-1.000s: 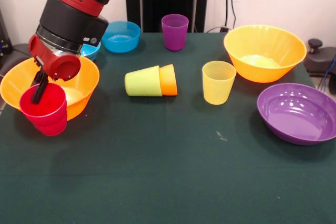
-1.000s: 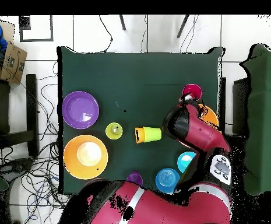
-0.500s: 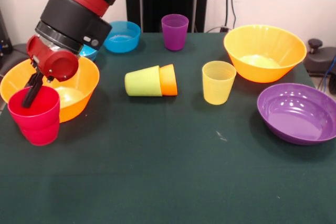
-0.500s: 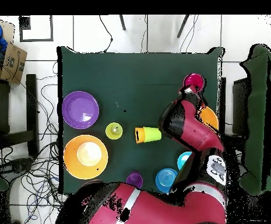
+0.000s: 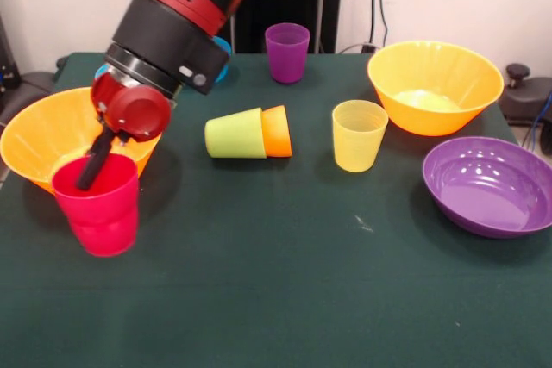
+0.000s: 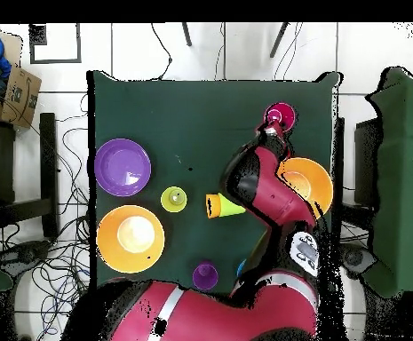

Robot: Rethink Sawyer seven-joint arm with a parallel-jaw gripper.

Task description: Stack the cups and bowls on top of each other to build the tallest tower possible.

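Gripper (image 5: 89, 170) is pinched on the rim of the red cup (image 5: 97, 207), one black finger (image 5: 93, 159) down inside it and the wall clamped; cup is upright, slightly tilted, its base well clear of the bench (image 5: 285, 299). Just behind the gripper sits an orange bowl (image 5: 52, 137), a clear gap from the cup. Off to the side of the gripper lie the lime green cup (image 5: 235, 134) and orange cup (image 5: 277, 130), nested, on their sides. Farther out: yellow cup (image 5: 359, 134), purple cup (image 5: 287, 52), second orange bowl (image 5: 435, 85), purple bowl (image 5: 488, 184). No tower yet.

Risks: a rim pinch is thin, so the cup may swing or slip in transit. Swinging back could clip the near bowl's rim. Releasing while tilted would tip the cup.
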